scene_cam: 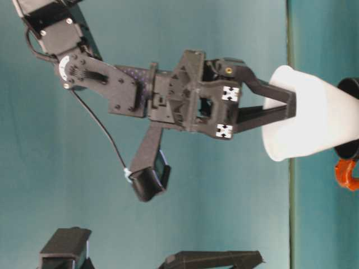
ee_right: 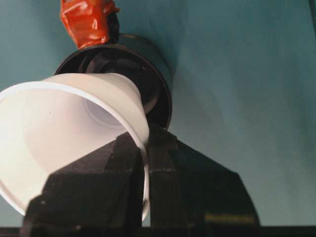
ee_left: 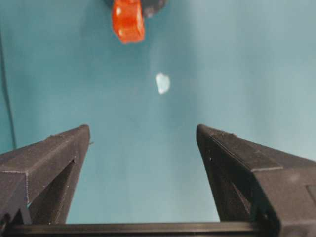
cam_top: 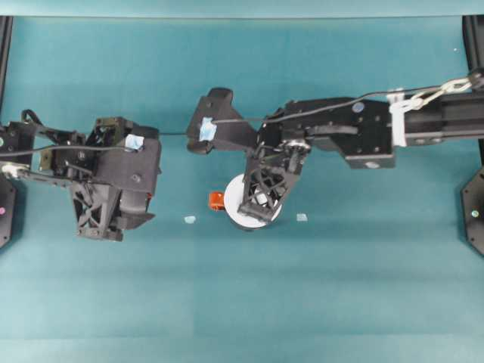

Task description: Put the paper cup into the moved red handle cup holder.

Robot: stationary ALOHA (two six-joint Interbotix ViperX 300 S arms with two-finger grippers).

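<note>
Insertion underway: white paper cup (ee_right: 64, 133) partly inside glossy black red-handled holder (ee_right: 148, 74).
Right gripper (ee_right: 144, 148) pinches cup rim; release pending. Left gripper (ee_left: 143, 148) spread, idle.

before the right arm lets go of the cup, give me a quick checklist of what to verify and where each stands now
1. right gripper pinches the rim of the paper cup, one finger inside, one outside: ok.
2. Cup base has entered the red handle cup holder: ok.
3. Cup seated all the way down: cannot tell; most of the cup stands above the holder in the table-level view.
4. Cup upright: cannot tell.
5. left gripper open, apart from the holder: ok.
</note>
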